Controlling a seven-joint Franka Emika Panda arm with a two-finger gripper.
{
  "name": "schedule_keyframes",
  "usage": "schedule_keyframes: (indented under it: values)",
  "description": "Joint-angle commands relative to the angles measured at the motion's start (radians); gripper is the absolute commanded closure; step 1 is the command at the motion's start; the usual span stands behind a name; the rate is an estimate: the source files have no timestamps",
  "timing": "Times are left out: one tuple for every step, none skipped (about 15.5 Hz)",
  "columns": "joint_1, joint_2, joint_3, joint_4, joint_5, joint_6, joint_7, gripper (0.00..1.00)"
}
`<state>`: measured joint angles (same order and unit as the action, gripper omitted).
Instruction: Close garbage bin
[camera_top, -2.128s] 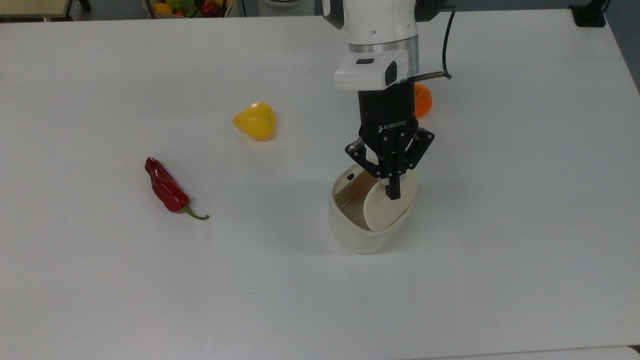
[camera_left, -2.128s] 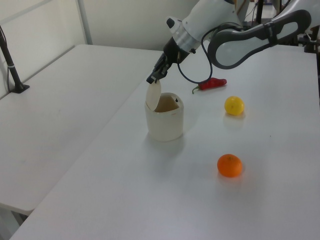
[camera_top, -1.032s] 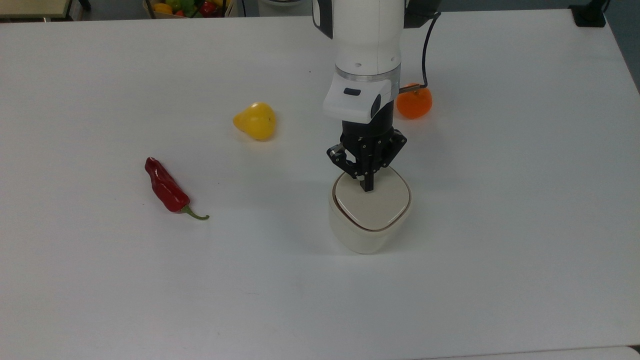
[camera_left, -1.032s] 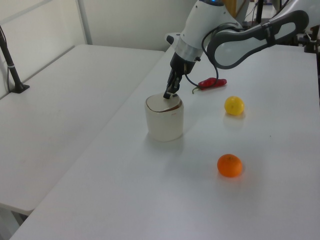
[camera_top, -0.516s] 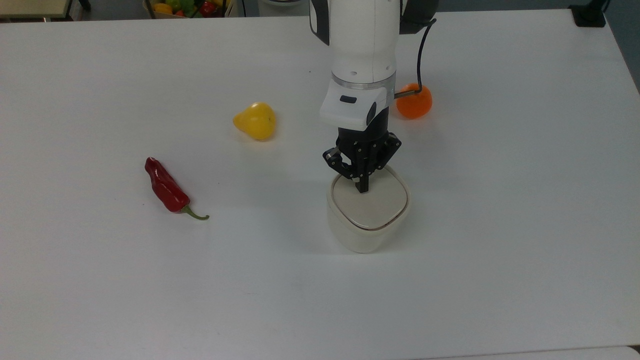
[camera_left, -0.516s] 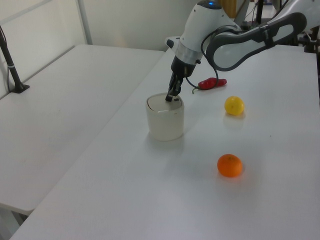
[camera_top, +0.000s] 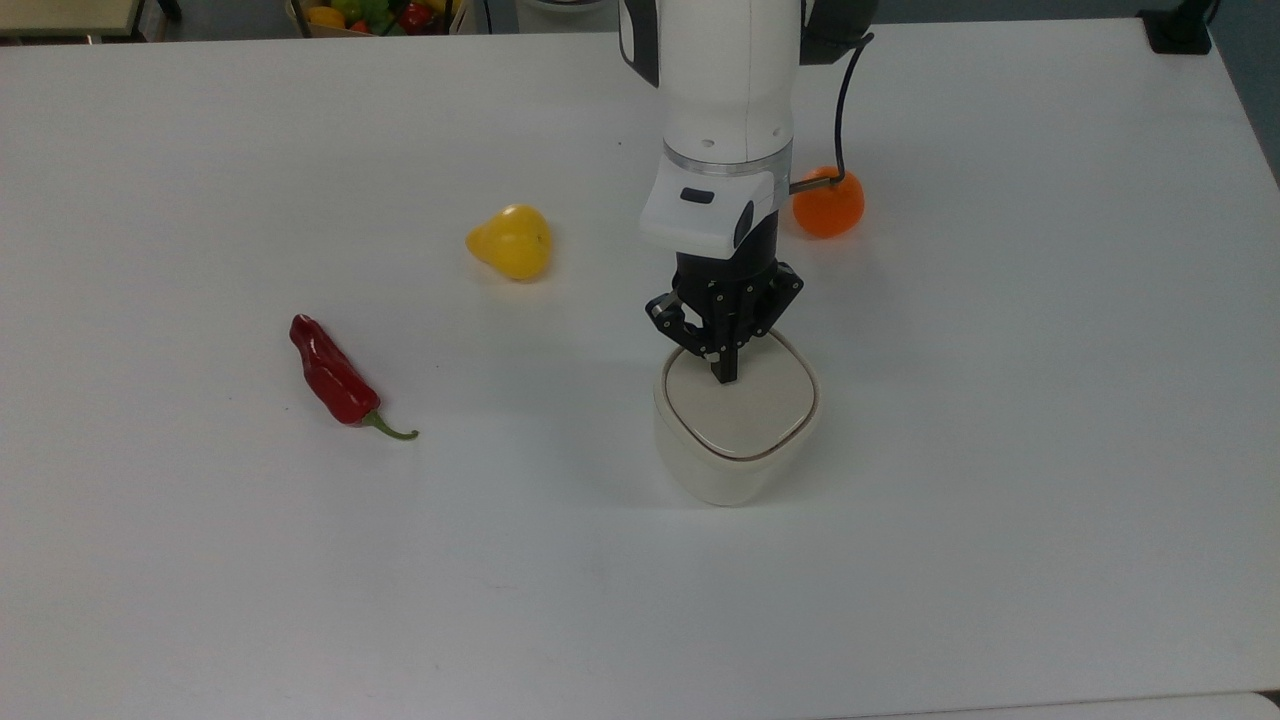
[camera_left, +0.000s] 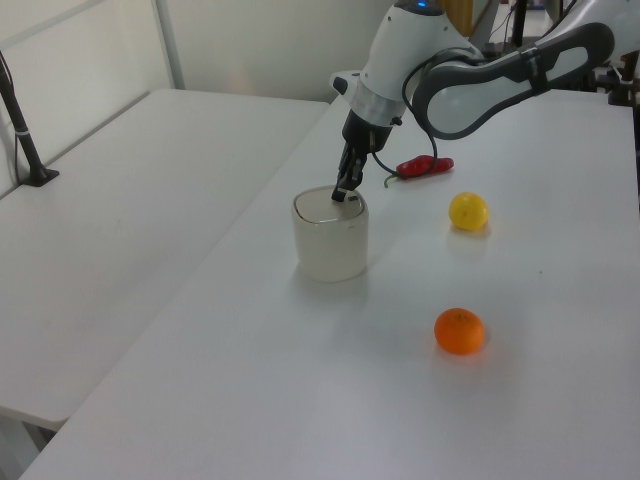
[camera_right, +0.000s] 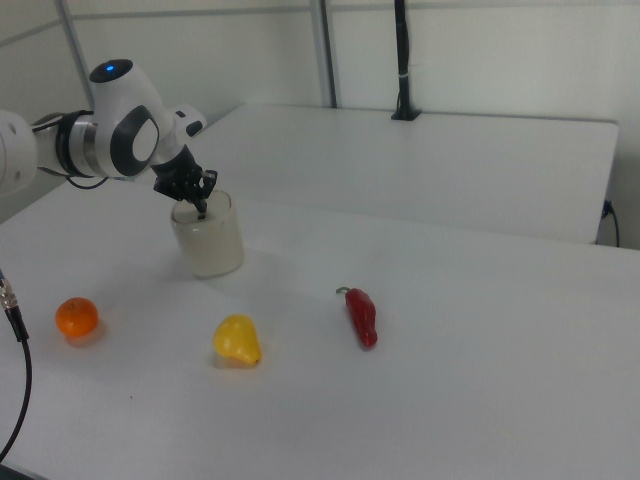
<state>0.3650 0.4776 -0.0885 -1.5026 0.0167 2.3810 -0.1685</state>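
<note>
Gripper (camera_top: 726, 376) points down at a slant, fingers pinched together, tips pressing the lid (camera_top: 741, 404) of the garbage bin (camera_top: 735, 427), which lies flat. Bin stands mid-table (camera_top: 200, 560), orange (camera_top: 828, 204) behind it in the top view.

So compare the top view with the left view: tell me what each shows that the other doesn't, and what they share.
Top view alone: a box of vegetables beyond the table. Left view alone: most of a second table beside the first. Both: the lid's flat face seated in the rim, the garbage bin's side wall, the shut gripper touching the lid, red chili, yellow fruit, orange.
</note>
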Motion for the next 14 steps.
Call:
schedule_keyframes:
  values:
    - [0.003, -0.085, -0.013, -0.01, 0.011, -0.117, -0.017, 1.0]
    - [0.002, -0.102, -0.016, -0.01, 0.011, -0.149, -0.016, 1.0]
    - [-0.003, -0.118, -0.019, -0.01, 0.009, -0.182, -0.016, 1.0]
    - [-0.02, -0.135, -0.019, -0.01, 0.009, -0.221, -0.011, 1.0]
    - [-0.038, -0.158, -0.019, -0.011, 0.003, -0.28, 0.004, 1.0]
    - [-0.049, -0.175, -0.02, -0.011, 0.0, -0.323, 0.021, 1.0]
    - [-0.076, -0.194, -0.02, -0.014, -0.003, -0.363, 0.04, 1.0]
    - [-0.099, -0.215, -0.02, -0.018, -0.015, -0.408, 0.056, 1.0]
    - [-0.119, -0.238, -0.02, -0.021, -0.026, -0.457, 0.078, 1.0]
    - [-0.138, -0.26, -0.022, -0.022, -0.035, -0.511, 0.107, 1.0]
    - [-0.155, -0.281, -0.023, -0.022, -0.047, -0.561, 0.135, 1.0]
    - [-0.172, -0.303, -0.024, -0.022, -0.057, -0.609, 0.159, 1.0]
    - [-0.188, -0.329, -0.024, -0.024, -0.058, -0.655, 0.185, 1.0]
    - [-0.205, -0.355, -0.024, -0.033, -0.061, -0.698, 0.207, 1.0]
